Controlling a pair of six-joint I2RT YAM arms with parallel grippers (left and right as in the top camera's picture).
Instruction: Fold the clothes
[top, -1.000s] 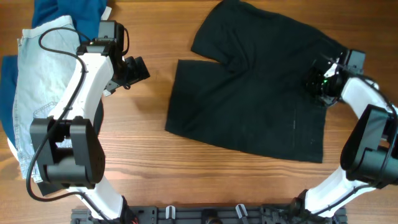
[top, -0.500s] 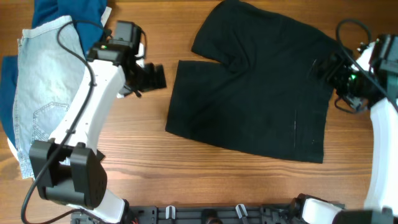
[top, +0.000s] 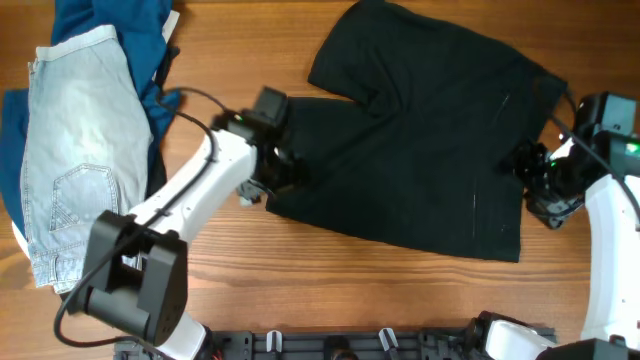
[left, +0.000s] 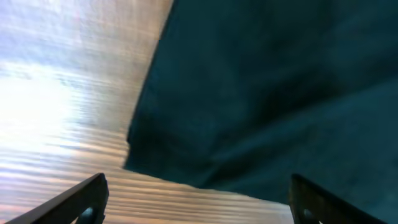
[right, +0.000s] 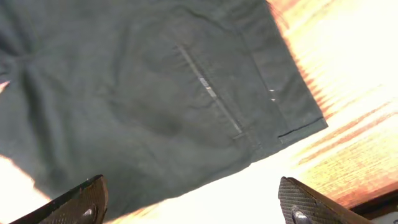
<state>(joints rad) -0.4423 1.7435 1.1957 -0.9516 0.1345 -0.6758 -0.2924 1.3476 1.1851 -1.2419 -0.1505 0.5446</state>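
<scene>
Black shorts (top: 420, 150) flat, unfolded on table (top: 300, 280)

Brown wood-grain table (top: 400, 290) throughout, strong glare bleaching its surface in both wrist views; black rail (top: 340, 345) runs along the near edge.

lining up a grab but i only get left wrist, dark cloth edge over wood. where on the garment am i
observer: left gripper is at the left hem of the black shorts, by the leg corner nearest the robot base.
operator: where's the other arm
observer: right gripper is at the opposite, waistband edge, jaws open.
operator: anything else on the table
observer: a pale denim garment and a blue garment lie piled far left, apart from the shorts.
</scene>
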